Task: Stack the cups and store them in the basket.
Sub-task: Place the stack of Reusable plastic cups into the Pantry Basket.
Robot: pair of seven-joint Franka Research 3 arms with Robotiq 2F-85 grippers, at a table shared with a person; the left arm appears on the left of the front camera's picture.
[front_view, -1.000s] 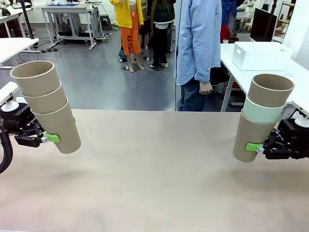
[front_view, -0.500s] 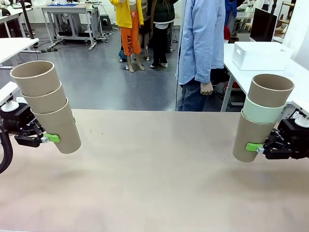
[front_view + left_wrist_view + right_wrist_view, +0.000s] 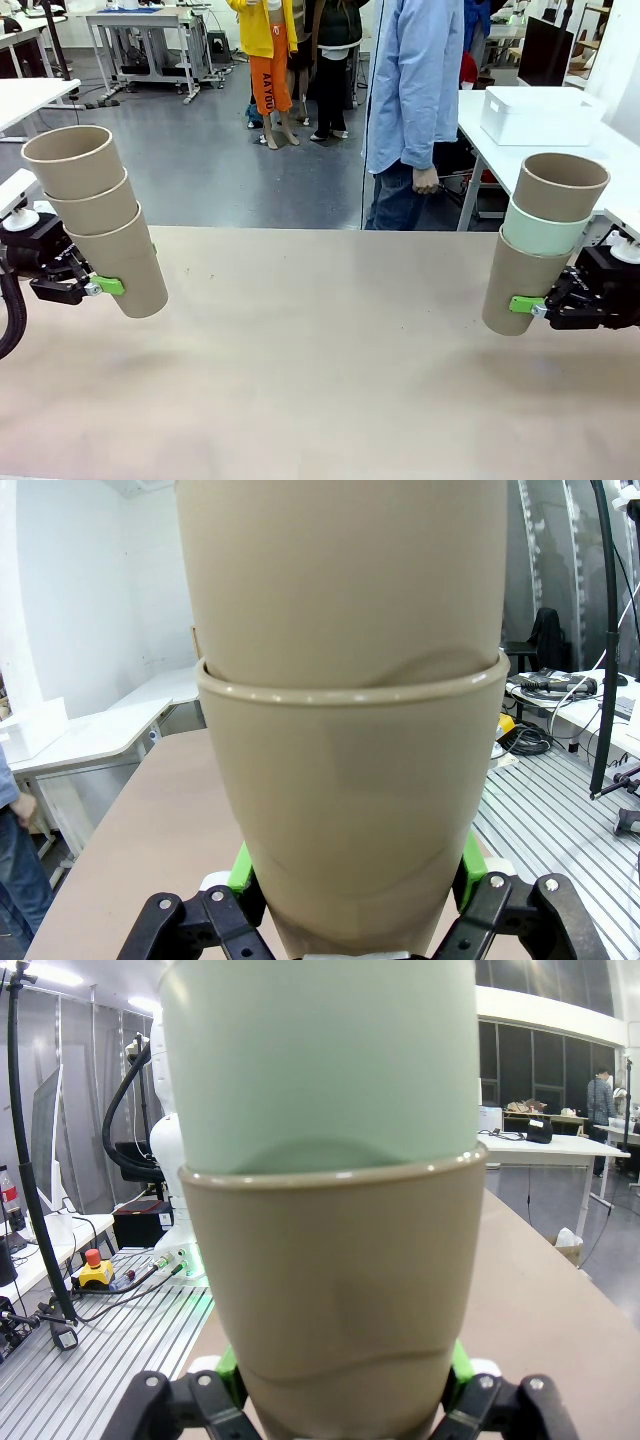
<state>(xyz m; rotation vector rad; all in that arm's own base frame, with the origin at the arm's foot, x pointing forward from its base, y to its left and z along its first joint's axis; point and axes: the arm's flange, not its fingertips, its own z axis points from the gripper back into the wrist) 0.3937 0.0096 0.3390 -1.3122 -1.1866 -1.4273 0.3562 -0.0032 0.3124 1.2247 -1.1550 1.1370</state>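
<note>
Table: you're looking across a tan table point(image 3: 320, 360) in an open lab room.
Left gripper: your left gripper point(image 3: 110, 286) is clamped on the lowest cup of the left stack point(image 3: 95, 215), by the table's left edge.
Left stack: three tan-brown cups nested, tilted, mouths up and leaning left.
Right gripper: your right gripper point(image 3: 525, 304) is clamped on the bottom cup of the right stack point(image 3: 545, 250), by the right edge.
Right stack: tan, then the mint green cup point(image 3: 545, 228), then tan.
Person: a person point(image 3: 415, 90) stands past the far edge.
Basket: the white basket point(image 3: 540, 118) sits on a side table point(image 3: 480, 125) beyond the far right corner, well apart from both stacks.
</note>
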